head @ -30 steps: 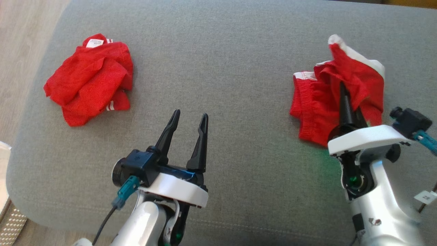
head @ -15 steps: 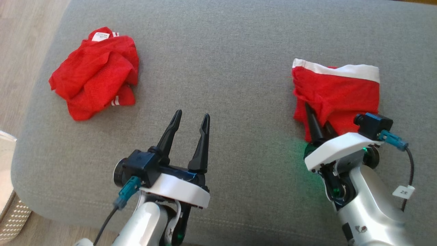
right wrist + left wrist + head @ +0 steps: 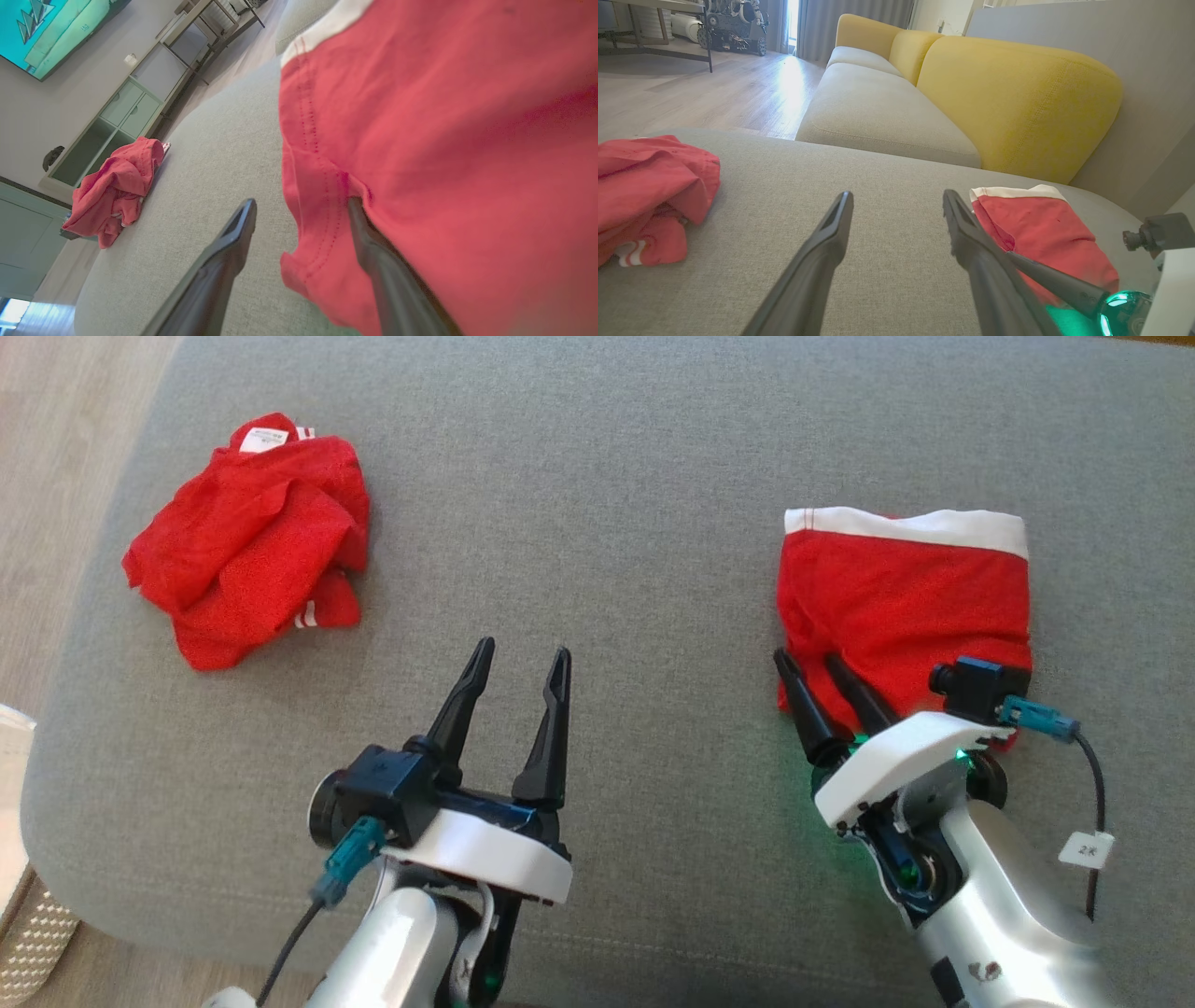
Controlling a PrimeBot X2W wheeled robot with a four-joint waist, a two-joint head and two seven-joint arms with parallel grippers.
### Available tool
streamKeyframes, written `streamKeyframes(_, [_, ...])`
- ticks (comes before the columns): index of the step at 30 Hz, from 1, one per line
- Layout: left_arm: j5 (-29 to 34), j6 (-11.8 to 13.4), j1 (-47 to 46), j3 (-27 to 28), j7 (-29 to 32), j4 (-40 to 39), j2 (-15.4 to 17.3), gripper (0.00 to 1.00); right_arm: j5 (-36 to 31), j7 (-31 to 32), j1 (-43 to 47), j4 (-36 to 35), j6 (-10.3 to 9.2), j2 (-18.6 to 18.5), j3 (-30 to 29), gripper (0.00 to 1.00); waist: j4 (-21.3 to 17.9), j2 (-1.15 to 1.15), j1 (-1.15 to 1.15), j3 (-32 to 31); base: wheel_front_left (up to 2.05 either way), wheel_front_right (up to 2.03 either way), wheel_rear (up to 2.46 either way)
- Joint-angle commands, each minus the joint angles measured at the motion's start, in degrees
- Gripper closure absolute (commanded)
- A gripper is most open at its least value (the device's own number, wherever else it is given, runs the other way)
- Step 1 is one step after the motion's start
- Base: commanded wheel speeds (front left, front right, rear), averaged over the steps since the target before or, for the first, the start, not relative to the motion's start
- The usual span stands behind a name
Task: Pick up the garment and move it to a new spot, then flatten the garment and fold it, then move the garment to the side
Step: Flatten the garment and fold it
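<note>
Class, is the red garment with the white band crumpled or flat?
Flat: the red garment lies as a smooth rectangle on the grey cushion, its white band straight along the far edge.

Matt red cloth garment point(image 3: 906, 597), coarse grey woven cushion point(image 3: 607, 476), crumpled red cloth heap point(image 3: 247, 537), smooth wood floor point(image 3: 691, 88)

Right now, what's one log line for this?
left claw: open | right claw: open, at shorts edge | shorts: folded on cushion | pile: crumpled
</note>
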Motion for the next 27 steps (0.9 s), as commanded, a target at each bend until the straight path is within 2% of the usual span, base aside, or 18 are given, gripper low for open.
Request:
streamKeyframes(1, [-0.5,0.0,-1.3,1.4,-0.3,-1.8,0.2,0.00,1.6,0.4,0.0,-0.4,-0.04,0.3,0.4,0.00,0.0,0.00,0.00,0.0,0.00,0.00,0.00])
streamKeyframes(7, [-0.3,-0.1,-1.1,1.5,-0.3,-1.4,0.2,0.00,2.4,-1.6,-0.6,1.3,-0.04,-0.6,1.0,0.00,-0.2,0.00,0.00,-0.9,0.00,0.00,0.00])
streamKeyframes(12, [0.0,-0.2,-0.7,2.4,-0.3,-1.3,0.2,0.00,2.3,-4.5,-0.4,-1.4,-0.04,-2.6,2.6,0.00,-1.0,0.00,0.00,-2.2,0.00,0.00,0.00])
streamKeyframes(16, [0.3,-0.3,-0.2,3.8,-0.3,-2.1,0.2,0.00,1.2,-9.5,0.8,-5.1,-0.04,-5.3,1.6,0.00,-2.4,0.00,0.00,-3.9,0.00,0.00,0.00])
streamKeyframes(21, [0.0,-0.6,1.1,6.3,-0.3,-3.7,0.2,0.00,-6.2,-15.0,3.5,-8.8,-0.04,-8.5,-2.6,0.00,-4.9,0.00,0.00,-6.3,0.00,0.00,0.00])
streamKeyframes(27, [-1.0,-0.8,1.7,9.1,-0.3,-5.8,0.2,0.00,-17.4,-17.0,7.5,-15.9,-0.04,-7.0,-11.6,0.00,-7.7,0.00,0.00,-7.4,0.00,0.00,0.00])
